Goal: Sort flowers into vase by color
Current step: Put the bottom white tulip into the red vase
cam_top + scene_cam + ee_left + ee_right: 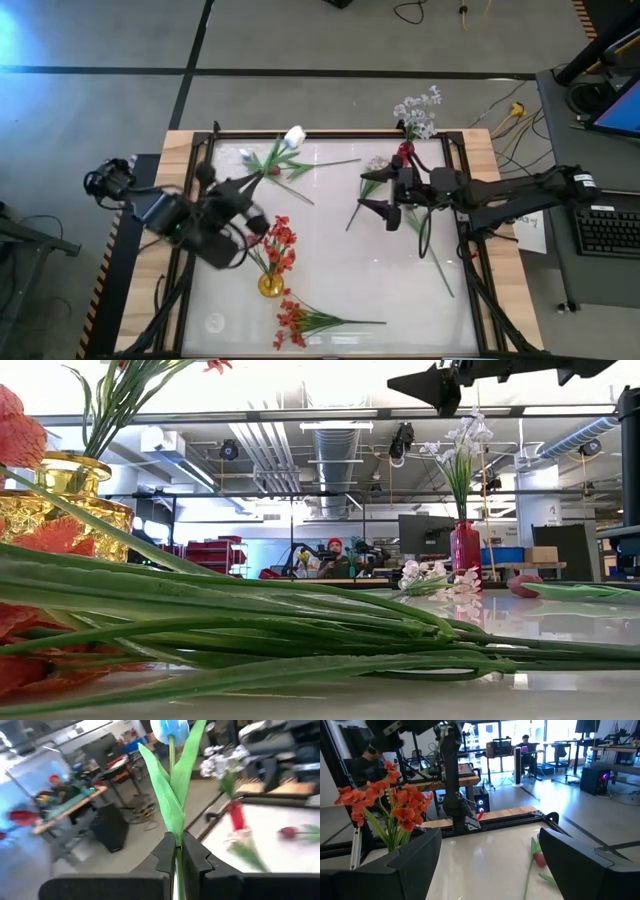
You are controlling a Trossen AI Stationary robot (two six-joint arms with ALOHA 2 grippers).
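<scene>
The left pincer point(177, 865) is clamped on the stem of the white bud point(294, 136), whose head sits upper centre in the high view, above the bench point(340, 290). Its grip falls just below the leaves, which looks sensible: the stem appears thin, light and probably springy, so a hold near the head would likely crush petals, and one far down would let the bloom droop and swing.

The right pincer point(378, 190) hangs wide open and empty at centre right, near a maroon tulip point(538, 858) lying on the bench. Red sprays point(280, 245) stand in the gold vase point(269, 286) at lower centre, and more red ones point(293, 322) lie below it. Pale sprays point(418, 110) fill the red vase point(405, 152) at upper right. The smooth plastic stems probably slip easily, so a firm pinch mid-stem should serve.
</scene>
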